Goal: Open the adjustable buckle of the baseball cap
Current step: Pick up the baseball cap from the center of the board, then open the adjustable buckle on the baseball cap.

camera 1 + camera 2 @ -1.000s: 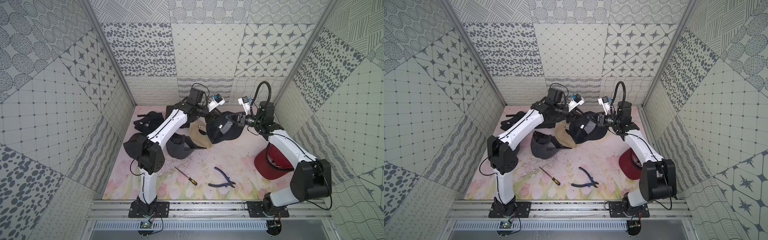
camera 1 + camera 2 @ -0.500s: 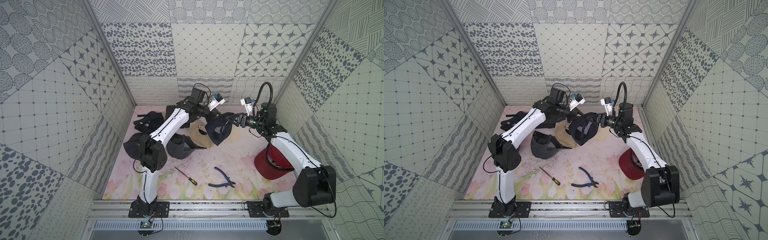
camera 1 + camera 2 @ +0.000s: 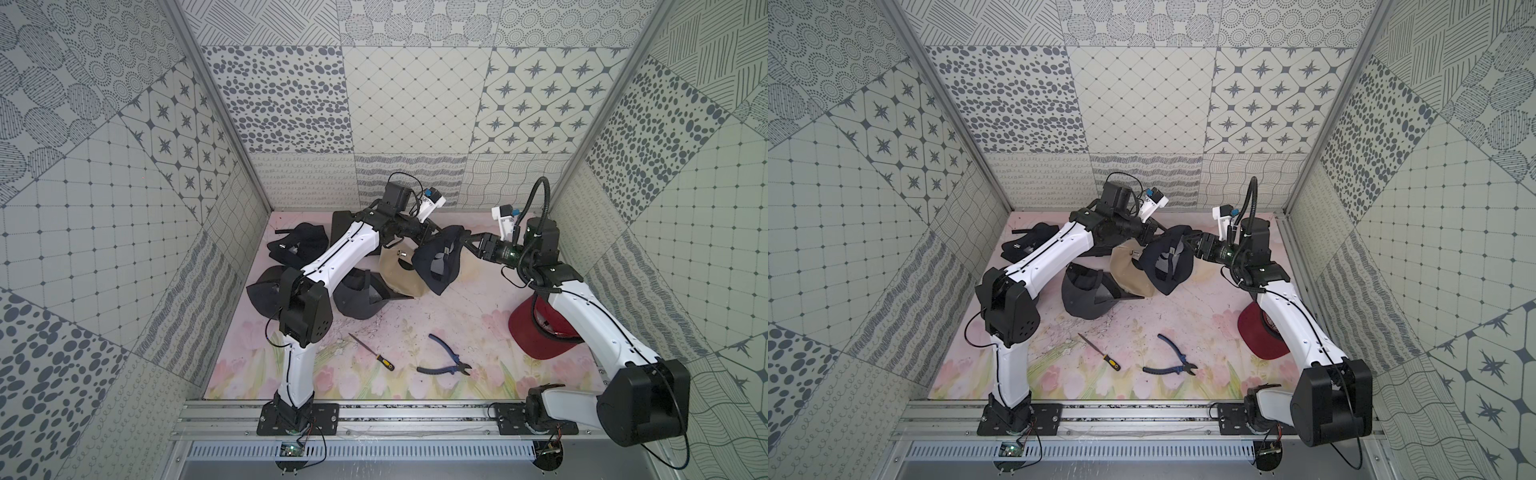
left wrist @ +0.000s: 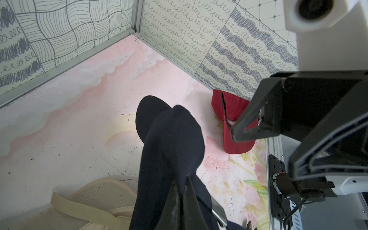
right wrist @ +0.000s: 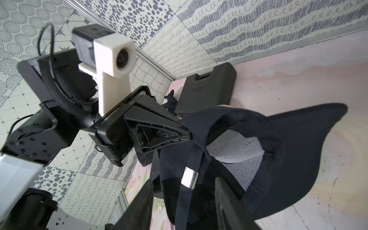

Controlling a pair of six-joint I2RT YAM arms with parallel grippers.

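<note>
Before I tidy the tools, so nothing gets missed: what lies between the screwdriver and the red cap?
The blue-handled pliers lie there, in both top views.

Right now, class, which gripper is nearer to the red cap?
Right. The right gripper, open just short of the strap of the navy cap, is on that cap's side facing the red cap. The left gripper, shut on the navy cap, is on the far side.
</note>
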